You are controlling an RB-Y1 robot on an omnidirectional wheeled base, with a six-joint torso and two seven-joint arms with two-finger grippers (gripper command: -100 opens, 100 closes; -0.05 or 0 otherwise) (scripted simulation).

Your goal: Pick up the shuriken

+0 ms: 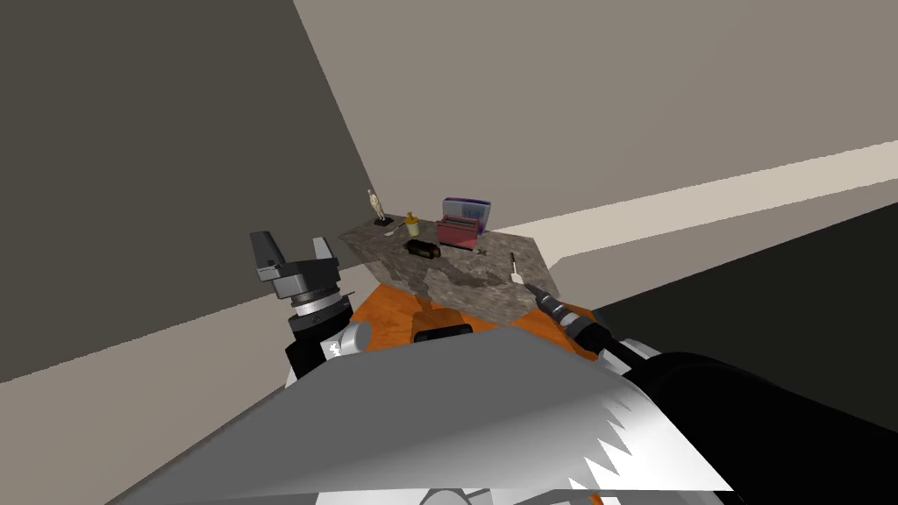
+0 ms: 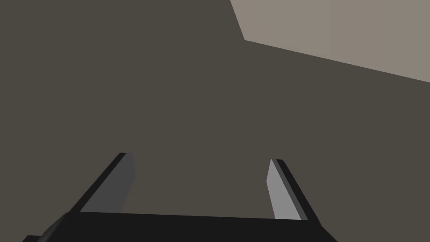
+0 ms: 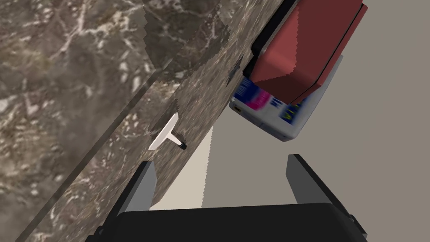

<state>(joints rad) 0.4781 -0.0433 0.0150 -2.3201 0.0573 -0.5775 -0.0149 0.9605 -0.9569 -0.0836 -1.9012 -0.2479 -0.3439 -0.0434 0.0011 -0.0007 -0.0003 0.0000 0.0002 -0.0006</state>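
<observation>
Hovering at the edge of the marble table point(image 3: 63, 84), right gripper point(image 3: 222, 182) spread and empty, dark shuriken point(image 3: 234, 72) just beside a red box point(image 3: 302, 46), left gripper point(image 2: 201, 185) spread.

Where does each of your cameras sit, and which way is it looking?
Head view: on my head, looking forward and slightly down at the marbled table; my left gripper and right arm show.
Left wrist view: on my left wrist, pointing up, away from the table; its open fingers show.
Right wrist view: on my right wrist, looking past the open right gripper at the shuriken, red box and white tool.
Shared: head and right wrist views both show those three things.
</observation>
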